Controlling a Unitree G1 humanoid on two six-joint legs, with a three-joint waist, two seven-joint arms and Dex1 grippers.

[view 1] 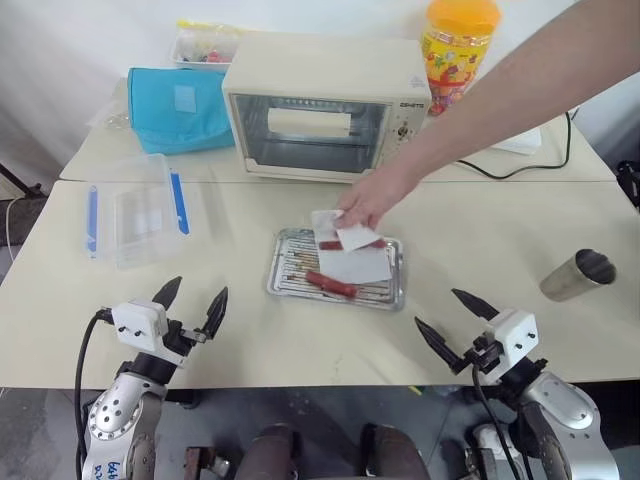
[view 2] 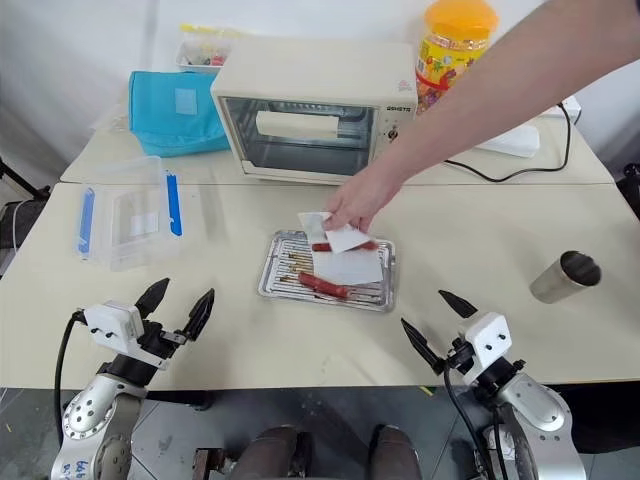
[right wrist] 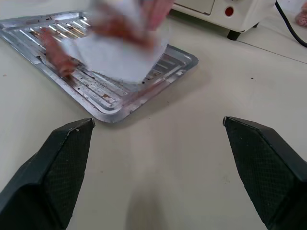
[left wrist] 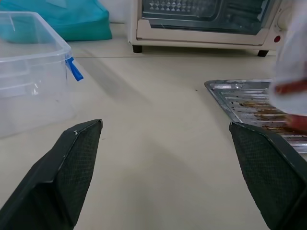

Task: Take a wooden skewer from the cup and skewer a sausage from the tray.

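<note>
1. Nearest the camera, the left gripper [view 1: 192, 302] hangs over the table's near edge with its fingers spread wide and nothing between them. The right gripper [view 1: 455, 320] does the same on the other side.
2. Just beyond, at the middle of the table [view 1: 240, 330], lies the tray [view 1: 283, 281]. One sausage [view 1: 331, 284] rests at its near side; white paper [view 1: 355, 265] covers much of the rest.
3. A person's hand [view 1: 368, 200] reaches over the tray's far part, holding paper on what looks like a second sausage, though it is partly hidden.
4. The cup [view 1: 579, 275] sits upright at the far right, well apart from the tray. Whether it holds skewers cannot be seen.
5. Handling, as a judgement: a skewer would be light, thin and stiff, best pinched near its blunt end; the sausage is soft and greasy and likely to roll when pierced.
6. Farther back stand a clear box [view 1: 135, 208], a toaster oven [view 1: 325, 105] and a blue bag [view 1: 175, 105].
</note>
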